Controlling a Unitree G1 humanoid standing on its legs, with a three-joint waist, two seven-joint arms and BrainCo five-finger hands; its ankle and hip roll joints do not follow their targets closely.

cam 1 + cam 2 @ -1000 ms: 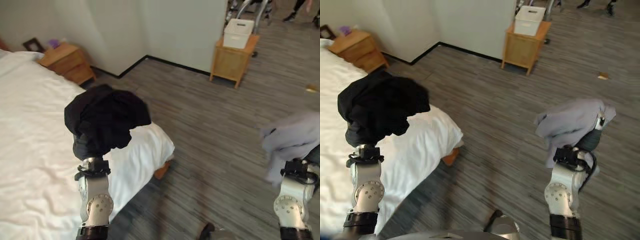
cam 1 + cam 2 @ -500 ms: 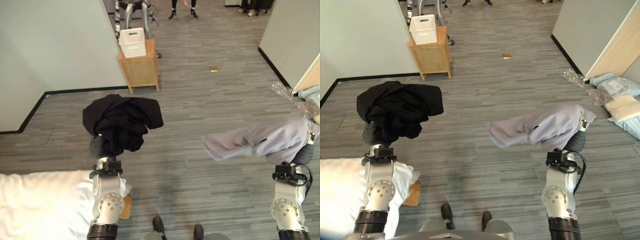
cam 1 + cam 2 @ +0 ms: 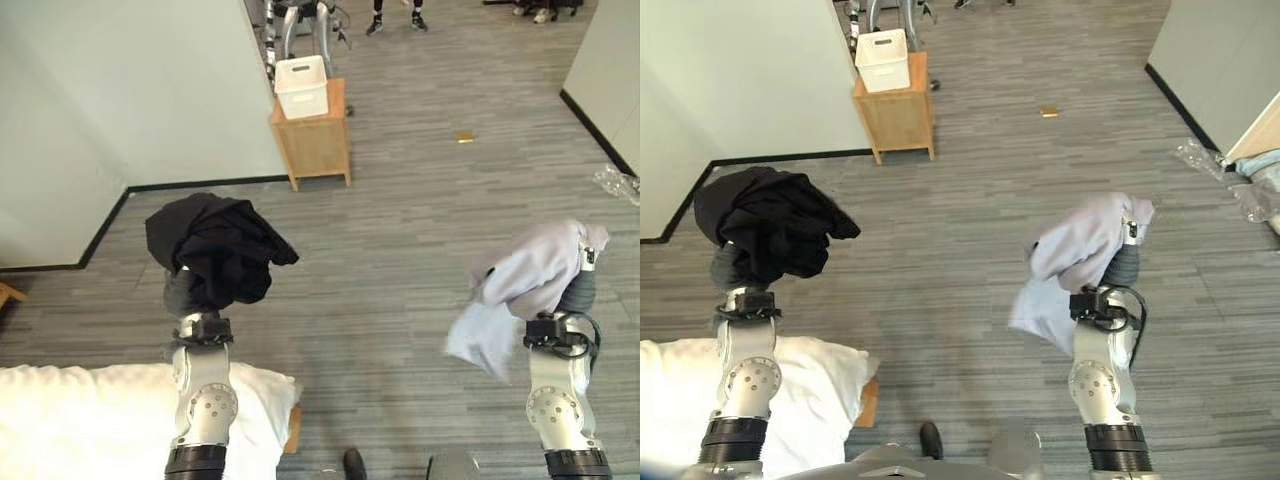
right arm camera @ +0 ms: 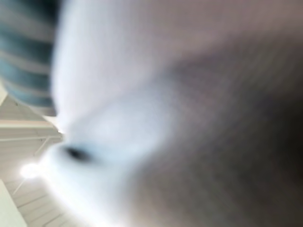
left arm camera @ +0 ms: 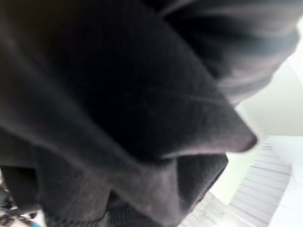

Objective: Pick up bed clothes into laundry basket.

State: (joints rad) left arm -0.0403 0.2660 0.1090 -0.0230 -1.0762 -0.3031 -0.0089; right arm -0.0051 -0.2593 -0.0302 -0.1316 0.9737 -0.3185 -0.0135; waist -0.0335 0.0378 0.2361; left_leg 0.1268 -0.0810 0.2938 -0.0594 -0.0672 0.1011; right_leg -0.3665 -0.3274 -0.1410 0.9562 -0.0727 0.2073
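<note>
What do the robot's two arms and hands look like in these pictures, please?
Both forearms are silver-grey metal with a round joint disc ringed by small screws, and a black ribbed band lower down. A dark collar sits at each wrist. The left hand is draped in cloth, with a dark grey cover showing beneath it. The right hand shows a dark cover and one silver part poking out above.

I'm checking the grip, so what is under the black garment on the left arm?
The black garment drapes over the top of the left arm, above the wrist. The left hand is covered by the cloth, so its fingers and their grip cannot be seen.
</note>
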